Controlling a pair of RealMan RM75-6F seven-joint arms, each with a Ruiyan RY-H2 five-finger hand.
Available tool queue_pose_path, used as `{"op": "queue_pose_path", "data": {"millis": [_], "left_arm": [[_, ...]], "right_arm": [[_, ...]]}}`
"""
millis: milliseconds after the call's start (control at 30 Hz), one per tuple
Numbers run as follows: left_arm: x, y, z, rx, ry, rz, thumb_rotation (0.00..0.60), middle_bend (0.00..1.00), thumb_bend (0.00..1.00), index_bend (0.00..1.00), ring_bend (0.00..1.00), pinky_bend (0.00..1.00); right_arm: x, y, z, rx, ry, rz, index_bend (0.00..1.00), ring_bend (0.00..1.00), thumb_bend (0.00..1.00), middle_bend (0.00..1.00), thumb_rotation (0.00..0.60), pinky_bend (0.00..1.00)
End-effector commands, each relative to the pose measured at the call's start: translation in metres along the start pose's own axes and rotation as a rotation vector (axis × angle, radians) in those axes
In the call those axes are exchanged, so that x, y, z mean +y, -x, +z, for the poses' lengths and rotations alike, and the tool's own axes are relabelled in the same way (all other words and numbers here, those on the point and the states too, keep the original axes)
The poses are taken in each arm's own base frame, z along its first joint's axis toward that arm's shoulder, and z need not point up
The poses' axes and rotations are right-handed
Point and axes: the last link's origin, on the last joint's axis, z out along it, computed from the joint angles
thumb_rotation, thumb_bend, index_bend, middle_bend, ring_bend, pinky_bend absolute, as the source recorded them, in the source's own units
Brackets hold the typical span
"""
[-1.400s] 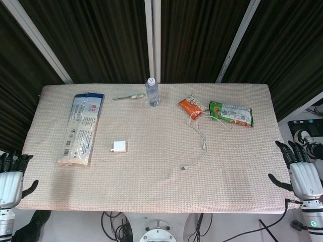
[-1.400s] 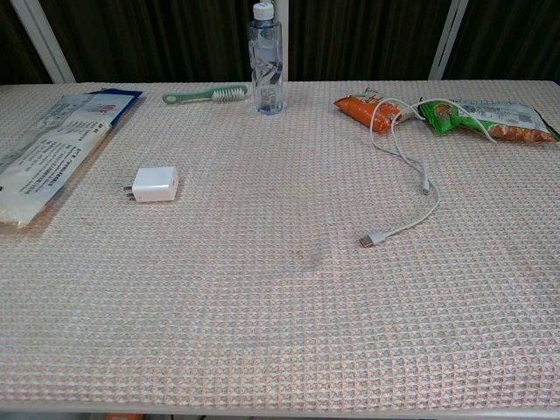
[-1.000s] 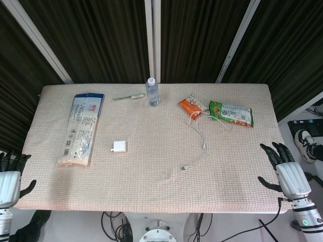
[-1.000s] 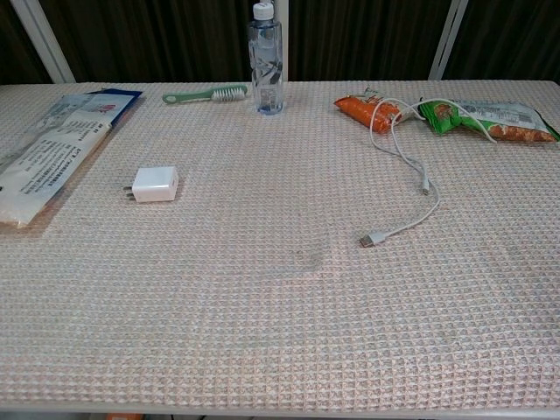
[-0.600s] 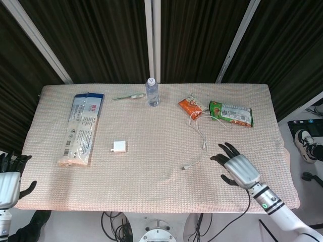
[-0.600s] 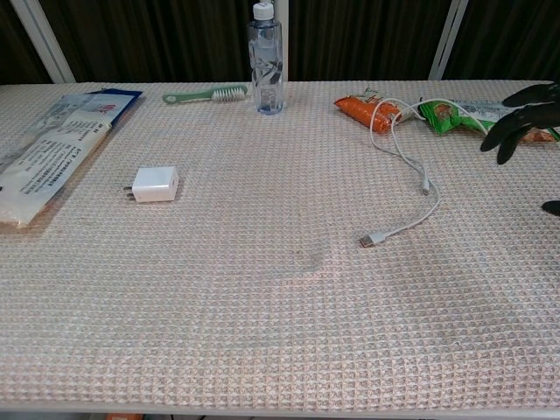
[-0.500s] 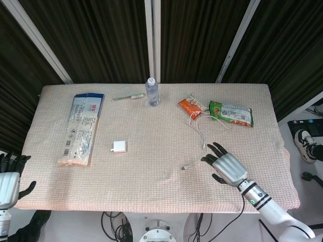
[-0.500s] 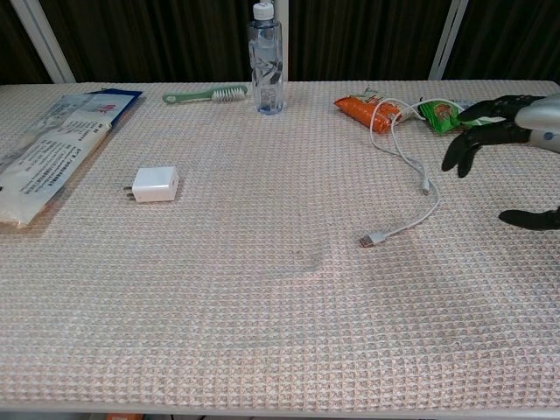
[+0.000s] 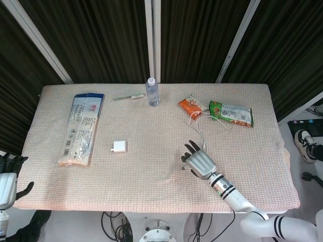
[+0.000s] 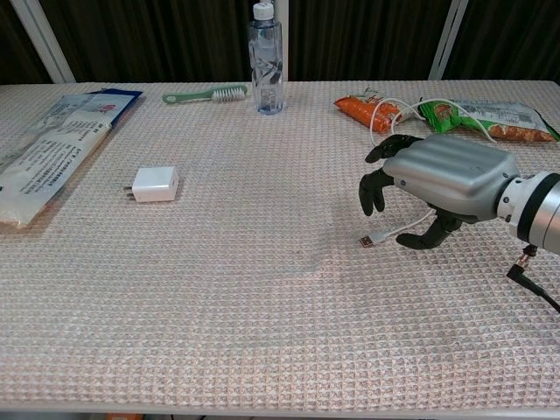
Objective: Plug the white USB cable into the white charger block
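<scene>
The white USB cable (image 10: pixel 411 157) lies untouched on the right half of the bench (image 10: pixel 262 332), its plug end (image 10: pixel 367 240) toward the middle and the rest trailing back to the far edge, draped over the orange snack packet (image 10: pixel 363 110). My right robot hand (image 10: pixel 418 194) hovers just over that plug end, fingers spread and curled down, holding nothing (no grasp made that I can see). The white charger block (image 10: pixel 156 184) sits well apart on the left half, prongs toward the left edge. So nothing is done: pick up the plug, fetch the block, mate them. My left robot hand (image 9: pixel 7 179) waits off the near left corner, fingers apart, empty. Around: a green snack packet (image 10: pixel 490 118), water bottle (image 10: pixel 267 61) and green brush (image 10: pixel 206 94) along the far edge, and a long packet (image 10: pixel 48 153) by the left edge. Nothing blocks the path between plug and block.
</scene>
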Motion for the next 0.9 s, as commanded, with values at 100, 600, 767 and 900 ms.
{"op": "queue_pose_path", "data": {"millis": [100,600,767,900], "left_arm": [[0.000,0.000,0.001,0.000,0.003,0.002,0.600,0.17,0.19,0.21,0.02,0.00],[-0.001,0.003,0.002,-0.010,0.004,0.004,0.600,0.17,0.19,0.20,0.02,0.00],[-0.002,0.003,0.002,-0.012,0.004,0.004,0.600,0.17,0.19,0.20,0.02,0.00],[-0.002,0.004,0.002,-0.014,0.004,0.003,0.600,0.17,0.19,0.20,0.02,0.00]], "right_arm": [[-0.004,0.007,0.005,0.019,0.016,0.037,0.45,0.14,0.17,0.42,0.600,0.03],[-0.010,0.019,0.004,0.001,0.053,0.040,0.49,0.16,0.28,0.42,0.600,0.02],[-0.011,0.021,0.005,-0.012,0.061,0.034,0.49,0.15,0.30,0.41,0.600,0.02],[-0.013,0.021,0.005,-0.015,0.066,0.035,0.49,0.15,0.31,0.41,0.600,0.01]]}}
